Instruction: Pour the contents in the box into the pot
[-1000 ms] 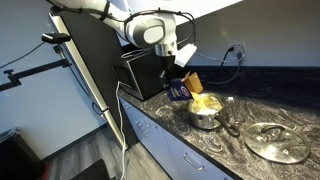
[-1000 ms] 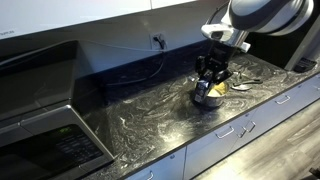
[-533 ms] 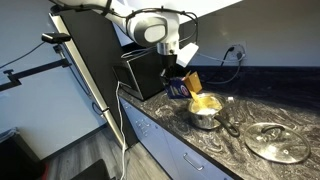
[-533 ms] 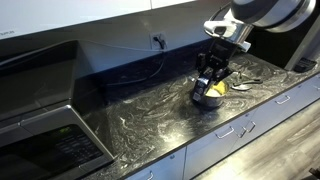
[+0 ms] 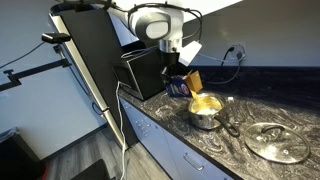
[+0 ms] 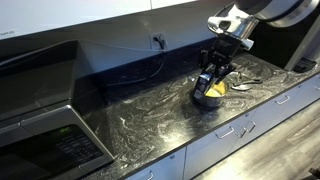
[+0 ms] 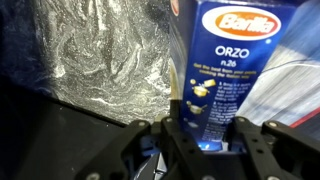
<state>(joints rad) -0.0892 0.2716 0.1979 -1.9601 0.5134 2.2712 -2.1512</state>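
The blue box [image 7: 226,60], marked Barilla Orzo, is clamped between my gripper's fingers [image 7: 205,142] in the wrist view. In both exterior views my gripper [image 5: 176,70] [image 6: 218,66] holds the box [image 5: 181,87] [image 6: 208,82] tilted just beside and above the pot [image 5: 204,118] [image 6: 207,99]. The box's yellow flaps [image 5: 194,80] are open and point toward the pot. The small steel pot stands on the dark marbled counter and is heaped with the pale yellow contents [image 5: 205,103] [image 6: 215,90].
A round glass lid [image 5: 277,142] lies on the counter beyond the pot. A large black appliance [image 5: 140,70] stands behind the box, near a tall dark panel [image 5: 85,60]. A wall outlet with a cable [image 6: 158,42] is behind.
My gripper has risen slightly with the box. The pot and its heap have not moved.
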